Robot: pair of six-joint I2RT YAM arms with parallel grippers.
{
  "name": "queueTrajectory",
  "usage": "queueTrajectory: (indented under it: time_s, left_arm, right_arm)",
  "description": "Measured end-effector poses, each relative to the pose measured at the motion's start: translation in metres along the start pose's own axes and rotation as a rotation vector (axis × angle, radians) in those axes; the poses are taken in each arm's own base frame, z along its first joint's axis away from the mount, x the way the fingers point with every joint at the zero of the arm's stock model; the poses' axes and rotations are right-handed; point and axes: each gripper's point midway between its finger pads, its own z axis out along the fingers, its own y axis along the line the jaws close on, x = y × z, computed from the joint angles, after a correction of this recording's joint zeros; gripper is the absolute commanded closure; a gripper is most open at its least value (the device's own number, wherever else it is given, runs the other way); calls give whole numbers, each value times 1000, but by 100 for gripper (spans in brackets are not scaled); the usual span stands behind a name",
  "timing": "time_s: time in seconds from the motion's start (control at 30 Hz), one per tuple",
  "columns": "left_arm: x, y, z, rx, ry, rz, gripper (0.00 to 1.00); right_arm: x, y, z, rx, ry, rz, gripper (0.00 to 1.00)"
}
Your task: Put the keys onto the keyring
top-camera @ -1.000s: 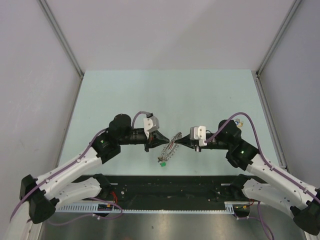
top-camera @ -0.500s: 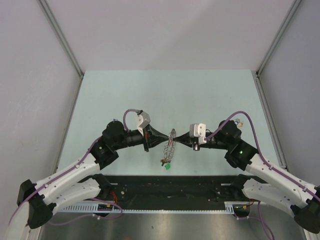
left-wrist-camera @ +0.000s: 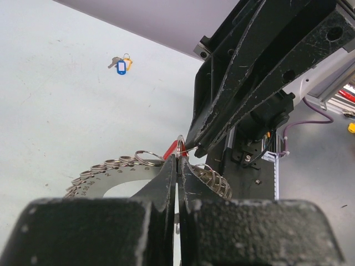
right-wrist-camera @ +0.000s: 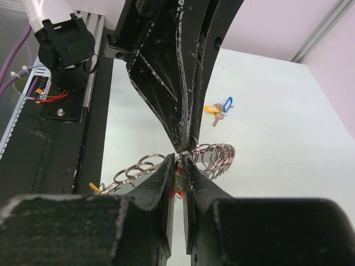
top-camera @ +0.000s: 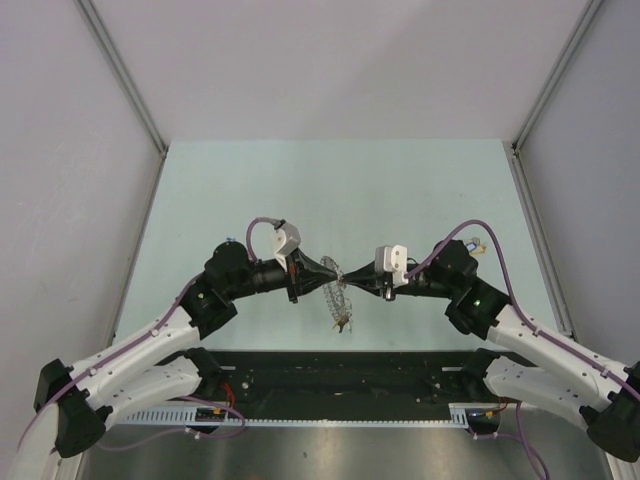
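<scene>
The keyring (top-camera: 338,298) is a silvery loop carrying several small split rings, and it hangs between both grippers above the table. My left gripper (top-camera: 334,277) is shut on one ring of it; in the left wrist view its jaws (left-wrist-camera: 178,159) pinch the ring, with the keyring (left-wrist-camera: 111,167) curving off to the left. My right gripper (top-camera: 351,286) meets it tip to tip. In the right wrist view, the right gripper (right-wrist-camera: 181,162) is shut on a small ring of the keyring's coil (right-wrist-camera: 217,155). Blue and yellow keys (right-wrist-camera: 218,110) lie on the table.
The blue and yellow keys also show in the left wrist view (left-wrist-camera: 121,64) and beside the right arm in the top view (top-camera: 480,245). The black base plate (top-camera: 340,370) runs along the table's near edge. Grey walls enclose the table.
The two grippers have closed in until their tips meet at the keyring. The loop has swung and now hangs more vertically. The green key head at its lower end no longer shows.
</scene>
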Motion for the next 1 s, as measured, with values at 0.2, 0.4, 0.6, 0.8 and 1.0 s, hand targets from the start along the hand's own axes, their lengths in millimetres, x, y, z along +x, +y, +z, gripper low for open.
queueTrajectory:
  time_s: [0.2, 0.4, 0.6, 0.8, 1.0]
  left_arm:
    - [2, 0, 0, 0, 9, -4, 99]
    - [1, 0, -3, -12, 5, -4, 100]
    - [-9, 3, -10, -68, -46, -13, 100]
    - [-7, 3, -15, -94, -87, -60, 100]
    - [-6, 5, -15, -101, -88, -58, 78]
  right_arm:
    - [2, -1, 1, 2, 5, 4, 97]
    - [3, -4, 1, 18, 11, 2, 100]
    - [1, -4, 1, 17, 3, -6, 100]
    - [0, 0, 4, -6, -6, -13, 100]
    - [0, 0, 3, -8, -4, -22, 100]
